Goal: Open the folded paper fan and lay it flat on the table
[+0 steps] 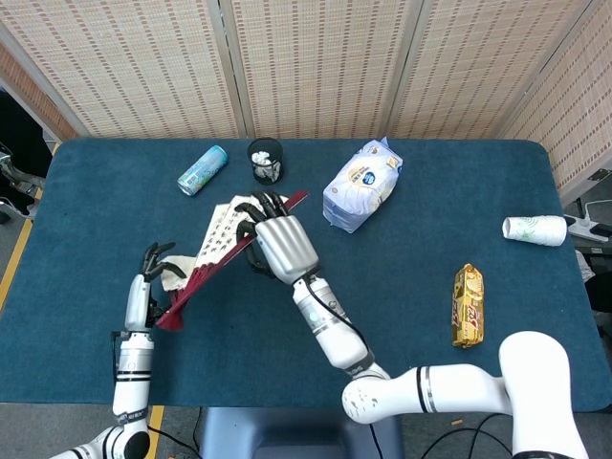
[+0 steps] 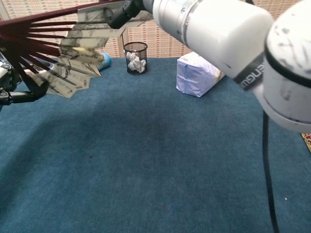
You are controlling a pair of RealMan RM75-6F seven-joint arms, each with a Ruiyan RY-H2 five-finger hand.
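Observation:
The paper fan [image 1: 222, 237] is partly spread, with dark red ribs and ink-painted white paper, and is held above the blue table [image 1: 430, 268]. My right hand [image 1: 280, 245] grips its upper outer rib at the paper end. My left hand [image 1: 153, 273] is at the lower side near the pivot, and its dark fingers seem to pinch the lowest rib. In the chest view the fan [image 2: 77, 53] fills the upper left, the right hand [image 2: 121, 12] holds its top edge, and the left hand [image 2: 17, 94] shows at the left border.
A green can [image 1: 202, 169] lies at the back left beside a black mesh cup [image 1: 266, 160]. A white bag [image 1: 363, 185] stands behind the right hand. A tipped paper cup [image 1: 535, 229] and a yellow snack pack [image 1: 467, 304] lie at the right.

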